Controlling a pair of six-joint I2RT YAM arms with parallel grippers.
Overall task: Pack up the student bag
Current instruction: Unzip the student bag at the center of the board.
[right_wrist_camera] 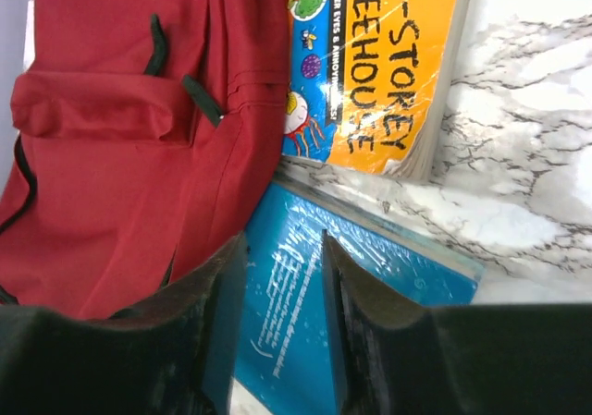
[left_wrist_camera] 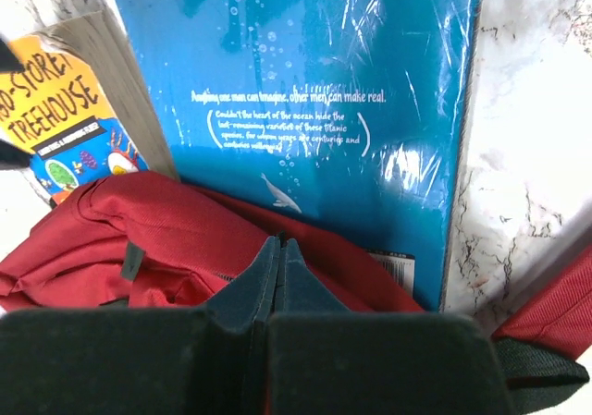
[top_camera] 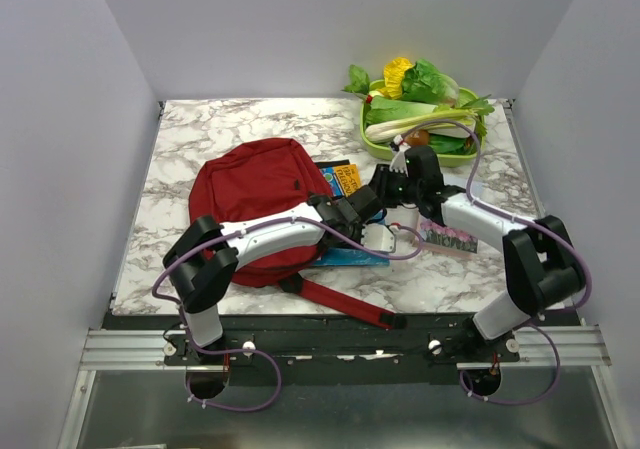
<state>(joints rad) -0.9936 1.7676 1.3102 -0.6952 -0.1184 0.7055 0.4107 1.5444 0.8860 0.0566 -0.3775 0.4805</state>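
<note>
Opening step, I'd say: student bag (top_camera: 255, 184) lies flat on bench (top_camera: 200, 139), left of centre; left fingers (left_wrist_camera: 274, 260) pressed together at its edge, fabric catch unclear. Over blue book (right_wrist_camera: 388, 276) beside it, right fingers (right_wrist_camera: 338, 267) stand apart. Next prob. needs bag's edge lifted so book slides in.

The student bag (top_camera: 255, 194) lies left of the table's (top_camera: 200, 139) centre. Right of it lies a paperback (top_camera: 345, 179), and nearer a wrapped book (top_camera: 352, 257), seemingly under its edge. A vegetable tray (top_camera: 385, 152) sits in the far-right corner.
</note>
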